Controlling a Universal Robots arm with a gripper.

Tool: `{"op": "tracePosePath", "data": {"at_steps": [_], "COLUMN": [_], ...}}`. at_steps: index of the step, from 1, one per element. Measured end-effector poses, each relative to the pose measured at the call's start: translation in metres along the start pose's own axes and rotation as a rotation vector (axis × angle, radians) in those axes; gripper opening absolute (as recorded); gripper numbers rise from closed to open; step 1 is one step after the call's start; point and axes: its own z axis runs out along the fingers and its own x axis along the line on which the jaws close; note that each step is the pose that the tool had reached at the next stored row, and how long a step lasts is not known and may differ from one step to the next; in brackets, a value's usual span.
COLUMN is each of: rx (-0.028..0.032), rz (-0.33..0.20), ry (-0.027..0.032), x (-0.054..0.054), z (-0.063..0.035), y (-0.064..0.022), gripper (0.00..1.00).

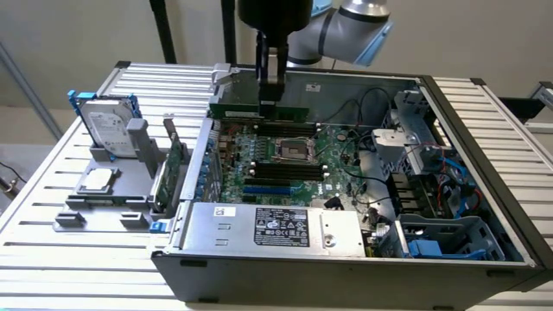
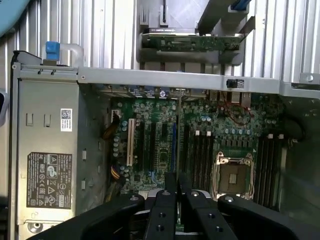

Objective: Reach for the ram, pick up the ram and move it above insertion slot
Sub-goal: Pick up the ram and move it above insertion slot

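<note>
Above the motherboard [image 1: 285, 155] | gripper [image 1: 269, 97] squeezes the ram [image 1: 259, 111] | ram lies level, long side left-to-right in exterior view

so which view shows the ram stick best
The exterior view: the long thin green ram stick shows along its whole length, held by the tool above the far side of the motherboard. In the wrist view it shows edge-on, as a thin strip between the black fingers.

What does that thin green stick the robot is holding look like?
The ram is a long, thin, flat green circuit board with dark chips along its face. It hangs level and on edge, pinched from above by the gripper, over the far side of the motherboard inside the open computer case. Nothing else touches it.
</note>
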Motion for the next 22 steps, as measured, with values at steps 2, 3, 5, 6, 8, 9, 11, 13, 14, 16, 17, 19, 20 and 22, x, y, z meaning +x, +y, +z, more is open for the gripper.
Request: {"op": "tracePosePath", "data": {"at_steps": [2, 3, 5, 6, 8, 9, 11, 13, 14, 16, 17, 19, 20, 22], "rx": [0.0, 0.0, 0.0, 0.0, -0.0001, 0.0, 0.0, 0.0, 0.0, 0.0, 0.0, 0.0, 0.0, 0.0], "rz": [0.0, 0.0, 0.0, 0.0, 0.0, 0.0, 0.0, 0.0, 0.0, 0.0, 0.0, 0.0, 0.0, 0.0], "ry": [0.0, 0.0, 0.0, -0.0001, 0.0, 0.0, -0.0001, 0.0, 0.0, 0.0, 0.0, 0.0, -0.0001, 0.0], "x": [-0.005, -0.007, -0.012, -0.015, -0.02, -0.022, -0.026, -0.031, -0.033, -0.038, -0.04, -0.044, -0.045, -0.049], "z": [0.0004, 0.0006, 0.0011, 0.0014, 0.0018, 0.0022, 0.003, 0.0039, 0.0045, 0.0056, 0.0061, 0.0072, 0.0078, 0.009], "y": [-0.0054, -0.008, -0.0137, -0.0165, -0.0219, -0.0245, -0.0295, -0.0338, -0.0358, -0.0395, -0.0411, -0.0442, -0.0456, -0.0486], "gripper": [0.13, 0.13, 0.13, 0.13, 0.13, 0.13, 0.13, 0.13, 0.13, 0.13, 0.13, 0.13, 0.13, 0.13]}}
